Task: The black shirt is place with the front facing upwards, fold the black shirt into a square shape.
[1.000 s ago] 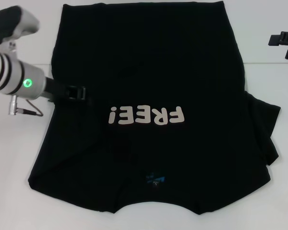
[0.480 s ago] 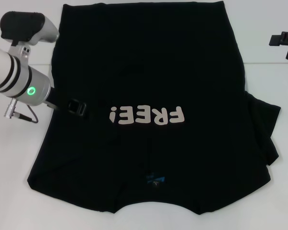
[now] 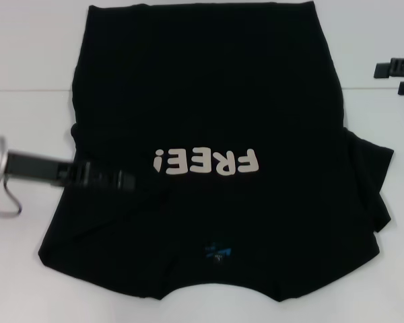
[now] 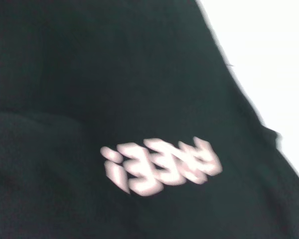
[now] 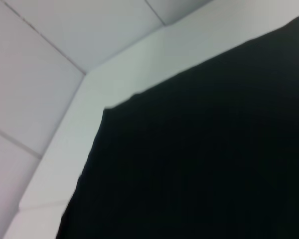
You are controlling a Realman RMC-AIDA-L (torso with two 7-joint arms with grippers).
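The black shirt [image 3: 209,87] lies flat on the white table, chest up, with pale "FREE!" lettering [image 3: 207,162] and a small blue neck label [image 3: 217,253] near the front edge. Its right sleeve [image 3: 376,185] sticks out, rumpled; no sleeve shows on the left side. My left gripper [image 3: 121,180] reaches in low from the left, over the shirt's left part just beside the lettering. The left wrist view shows the shirt [image 4: 89,74] and its lettering [image 4: 162,166]. My right gripper [image 3: 400,77] shows only as two separate black fingertips at the right edge, off the shirt [image 5: 204,149].
White table [image 3: 27,269] surrounds the shirt on the left, right and front. In the right wrist view the table's far corner [image 5: 94,79] meets pale wall panels.
My left arm has swung back to the left, so only its wrist end shows; the gripper has moved a little nearer above the shirt. The right fingertips have shifted slightly nearer.
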